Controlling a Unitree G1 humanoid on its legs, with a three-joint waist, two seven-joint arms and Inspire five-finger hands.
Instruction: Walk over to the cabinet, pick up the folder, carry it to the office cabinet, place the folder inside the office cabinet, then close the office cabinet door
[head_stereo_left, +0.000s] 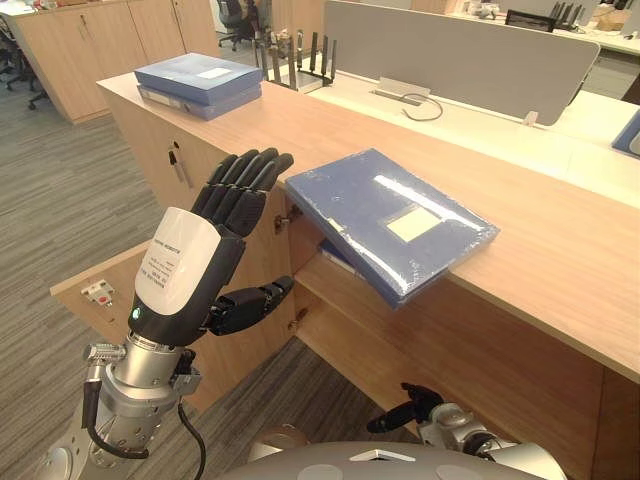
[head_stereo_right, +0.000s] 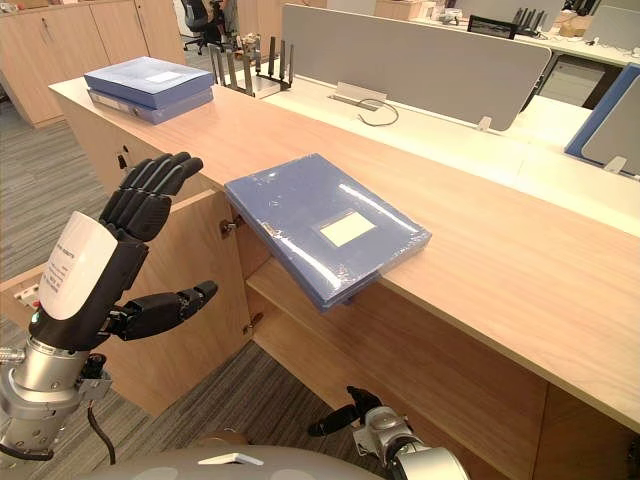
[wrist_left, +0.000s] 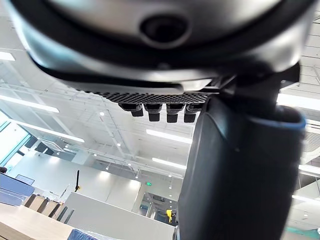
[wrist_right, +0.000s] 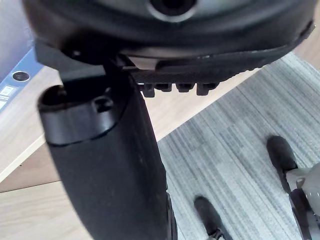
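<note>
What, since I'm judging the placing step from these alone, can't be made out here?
- Cabinet interior: eye views; the overhanging folder and the countertop hide most of it.
- Cabinet door: eye views; the raised left hand covers part of its face.
- Folder label: eye views; print too small to read.

Blue folder (head_stereo_left: 390, 220) on the counter (head_stereo_left: 560, 250), office cabinet (head_stereo_right: 340, 350) open beneath

The folder lies flat and askew, wrapped in clear film with a pale label on its cover, one corner jutting past the counter's front edge (right over the opening). The wooden door (head_stereo_right: 215, 250) stands swung wide.
</note>
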